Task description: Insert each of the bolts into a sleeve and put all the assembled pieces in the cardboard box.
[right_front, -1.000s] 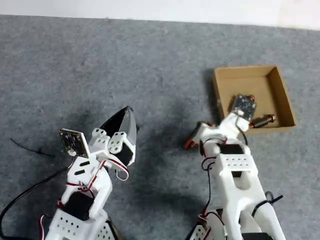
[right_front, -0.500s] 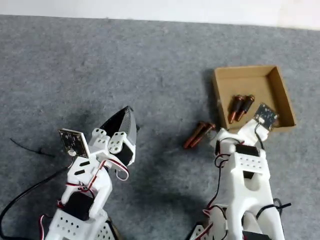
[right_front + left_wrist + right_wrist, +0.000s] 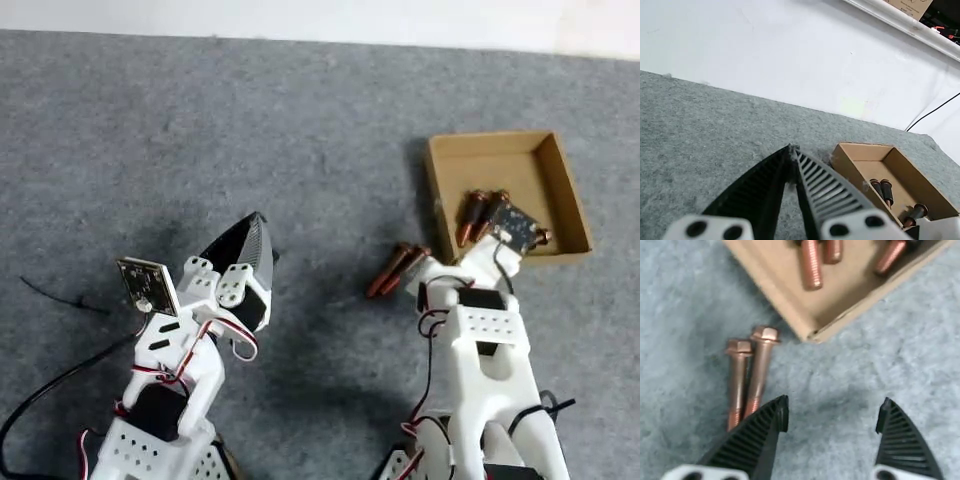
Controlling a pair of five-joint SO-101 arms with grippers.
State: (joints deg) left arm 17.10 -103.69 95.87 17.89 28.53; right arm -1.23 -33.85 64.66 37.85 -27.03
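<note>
Two copper bolts [image 3: 396, 270] [image 3: 747, 380] lie side by side on the grey carpet, just left of the cardboard box [image 3: 440, 200] [image 3: 790, 305] [image 3: 850, 157]. Inside the box lie a pair of copper pieces [image 3: 476, 214] [image 3: 812, 260] [image 3: 881, 190] and another one [image 3: 540, 238] [image 3: 912, 215] by its near wall. My right gripper [image 3: 834, 412] hangs open above the carpet near the box's corner, with the two bolts beside one finger. My left gripper [image 3: 252, 240] [image 3: 790, 150] is shut and empty, far left of the box.
The right arm's wrist [image 3: 515, 225] overhangs the box's near wall. A thin black cable [image 3: 60, 298] lies on the carpet at the left. A white wall [image 3: 790, 60] stands behind the carpet.
The right arm swung right, uncovering the pair in the box and the two bolts on the carpet, then came back a little to the left. The left arm has kept still.
</note>
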